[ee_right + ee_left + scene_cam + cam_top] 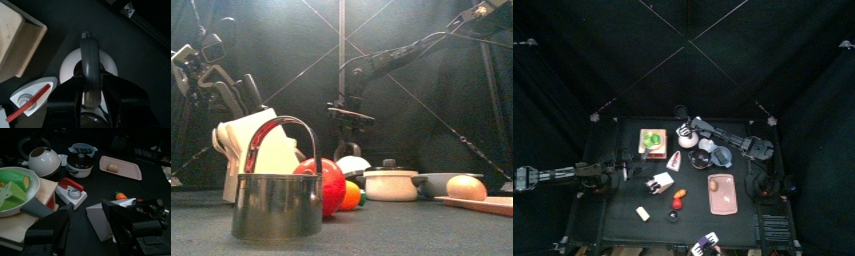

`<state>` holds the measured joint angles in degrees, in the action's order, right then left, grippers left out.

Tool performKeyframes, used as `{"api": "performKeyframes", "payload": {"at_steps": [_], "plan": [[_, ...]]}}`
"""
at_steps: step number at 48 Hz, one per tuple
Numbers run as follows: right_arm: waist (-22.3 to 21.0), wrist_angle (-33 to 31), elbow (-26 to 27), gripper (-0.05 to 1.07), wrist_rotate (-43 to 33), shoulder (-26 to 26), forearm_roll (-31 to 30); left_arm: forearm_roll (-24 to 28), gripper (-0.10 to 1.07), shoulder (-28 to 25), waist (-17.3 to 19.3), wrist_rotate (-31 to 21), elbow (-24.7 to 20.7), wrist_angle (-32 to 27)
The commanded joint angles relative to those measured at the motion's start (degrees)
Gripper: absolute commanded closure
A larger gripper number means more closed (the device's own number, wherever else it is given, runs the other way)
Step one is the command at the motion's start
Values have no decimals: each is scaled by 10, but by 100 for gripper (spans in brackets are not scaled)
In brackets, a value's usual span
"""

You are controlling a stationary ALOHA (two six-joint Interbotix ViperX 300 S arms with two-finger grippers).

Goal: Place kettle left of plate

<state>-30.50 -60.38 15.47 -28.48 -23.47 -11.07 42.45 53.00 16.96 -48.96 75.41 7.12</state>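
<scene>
The kettle is white and rounded with a dark arched handle, and stands at the back of the table. My right gripper hangs directly over it, jaws open, one on each side of the handle. The left wrist view also shows the kettle. The plate, a pale pink rectangular tray, lies nearer the front right with a small round egg-like item on it. My left gripper rests open at the table's left edge, holding nothing.
A wooden board with a bowl of green food lies left of the kettle. In front of the kettle, slightly left, stands a white-and-red toy iron; between kettle and plate stand a lidded white pot and a bluish dish. A white box and metal pail stand front.
</scene>
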Motion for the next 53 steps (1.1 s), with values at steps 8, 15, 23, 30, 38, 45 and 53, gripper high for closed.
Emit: {"api": "performKeyframes", "payload": {"at_steps": [8, 15, 23, 30, 38, 45, 53], "plan": [[26, -16, 8, 36, -1, 59, 8, 1, 11, -1, -1, 1, -10, 2], [62, -16, 12, 36, -5, 83, 6, 2, 11, -1, 0, 1, -10, 2], [110, -11, 13, 36, -13, 106, 9, 2, 11, -1, 0, 1, -10, 2], [165, -4, 11, 36, -33, 124, 1, 1, 11, -1, 0, 1, -11, 2], [219, 8, -4, 36, -70, 151, -30, 0, 11, -1, 0, 1, -10, 2], [262, 8, -34, 36, -126, 181, -75, 0, 11, -1, -1, 0, -8, 2], [308, 8, -94, 36, -199, 220, -108, -1, 11, -1, -1, 0, -8, 3]]}}
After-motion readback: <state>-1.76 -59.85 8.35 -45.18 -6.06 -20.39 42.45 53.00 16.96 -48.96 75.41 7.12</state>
